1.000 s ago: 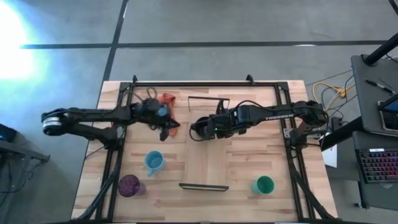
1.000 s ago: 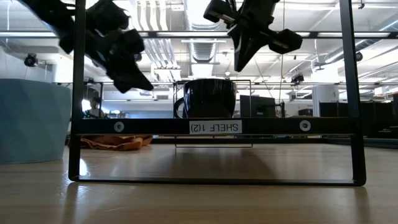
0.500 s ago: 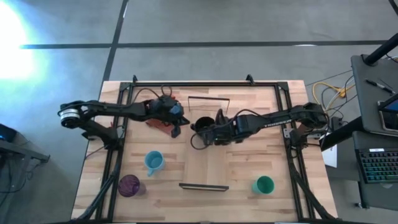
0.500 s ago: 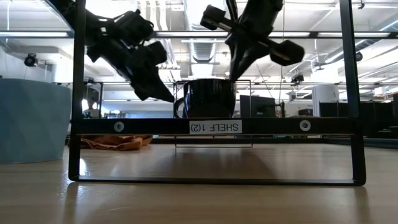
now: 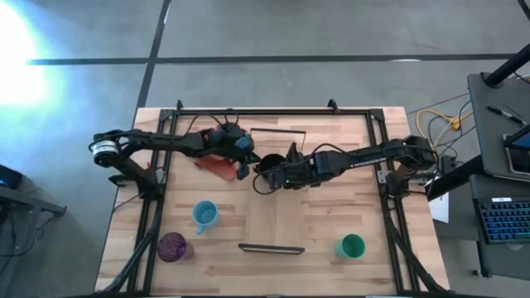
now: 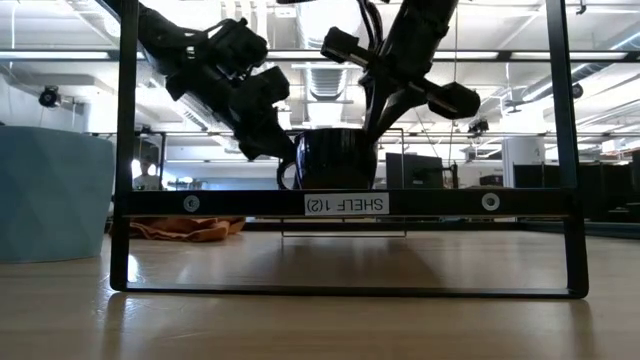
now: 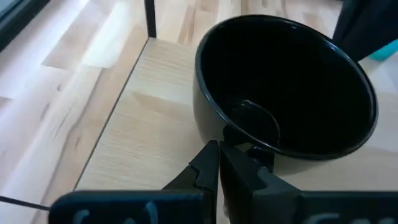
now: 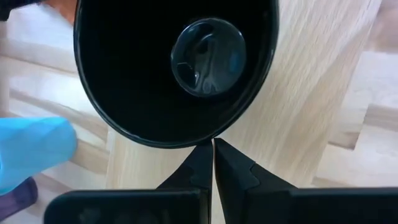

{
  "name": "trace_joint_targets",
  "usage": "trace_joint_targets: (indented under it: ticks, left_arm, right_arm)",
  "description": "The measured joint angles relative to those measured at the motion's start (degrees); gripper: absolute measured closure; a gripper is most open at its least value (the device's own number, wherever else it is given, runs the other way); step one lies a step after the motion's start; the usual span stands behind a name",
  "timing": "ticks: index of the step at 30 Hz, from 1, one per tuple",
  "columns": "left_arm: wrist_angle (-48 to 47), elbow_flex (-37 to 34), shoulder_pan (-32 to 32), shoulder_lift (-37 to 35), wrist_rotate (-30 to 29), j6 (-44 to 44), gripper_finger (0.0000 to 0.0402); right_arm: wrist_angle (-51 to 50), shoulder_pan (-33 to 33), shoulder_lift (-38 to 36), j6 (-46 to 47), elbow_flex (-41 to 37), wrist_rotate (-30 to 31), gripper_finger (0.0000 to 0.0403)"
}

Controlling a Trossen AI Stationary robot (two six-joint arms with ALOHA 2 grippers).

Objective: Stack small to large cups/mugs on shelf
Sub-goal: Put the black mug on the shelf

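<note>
The black cup (image 5: pixel 269 164) stands upright on the far half of the light wood shelf (image 5: pixel 277 217). It also shows in the low view (image 6: pixel 335 158). My left gripper (image 7: pixel 217 152) is shut, high at the cup's left side by its handle (image 7: pixel 261 155). My right gripper (image 8: pixel 211 146) is shut and points down at the cup's right rim (image 6: pixel 372 128). The light blue cup (image 5: pixel 205 215), the purple cup (image 5: pixel 172 246) and the green cup (image 5: pixel 351 245) stand on the tabletop near the front. My left gripper has its shut fingertips (image 7: pixel 210 149) near the top of the black cup's outer wall, beside the handle, coming down at a slant from the table's left. I cannot tell whether they touch. My right gripper has its shut fingertips (image 8: pixel 205 152) at the outer edge of the rim (image 8: pixel 186 142), from above. I cannot tell whether they touch.
An orange cloth (image 5: pixel 217 164) lies under my left arm, left of the shelf. The shelf's dark rails stand at its far end (image 5: pixel 277 130) and its near end (image 5: pixel 272 247). A dark frame runs round the table's edges (image 5: pixel 157 207).
My left gripper has gone toward the table's right edge and down, to the black cup's left side. My right gripper has come down beside the cup's right rim. The cup stands where it was.
</note>
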Motion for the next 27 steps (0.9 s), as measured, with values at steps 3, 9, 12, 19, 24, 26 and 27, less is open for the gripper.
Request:
trace_joint_targets:
  ticks: [3,9,12,19,24,26,27]
  left_arm:
    - [0.15,1.29,0.69,1.22,0.05,0.0,0.0401]
    - [0.06,3.23,1.85,3.3,0.83,-0.02,0.0401]
    - [0.12,3.53,2.09,3.64,0.91,-0.02,0.0401]
    - [0.0,3.58,2.85,3.67,1.97,-0.02,0.0401]
    - [-0.06,4.29,3.93,3.67,1.96,0.0,0.0401]
    - [0.07,4.59,4.39,3.67,1.95,0.0,0.0401]
    - [0.07,4.72,4.67,3.67,1.97,0.0,0.0401]
  right_arm:
    - [0.0,-1.25,0.0,-1.41,0.0,0.12,0.0394]
    - [-0.17,-3.18,0.0,-4.63,0.0,-0.11,0.0394]
    - [-0.43,-3.55,0.0,-5.53,0.0,-0.09,0.0394]
    - [-4.34,-4.71,-0.02,-6.88,0.0,1.53,0.0394]
    - [-4.17,-5.76,-0.02,-8.45,0.0,1.39,0.0394]
    - [-3.96,-5.97,-0.02,-8.9,0.0,1.34,0.0394]
    - [-3.72,-6.0,-0.02,-9.17,0.0,1.32,0.0394]
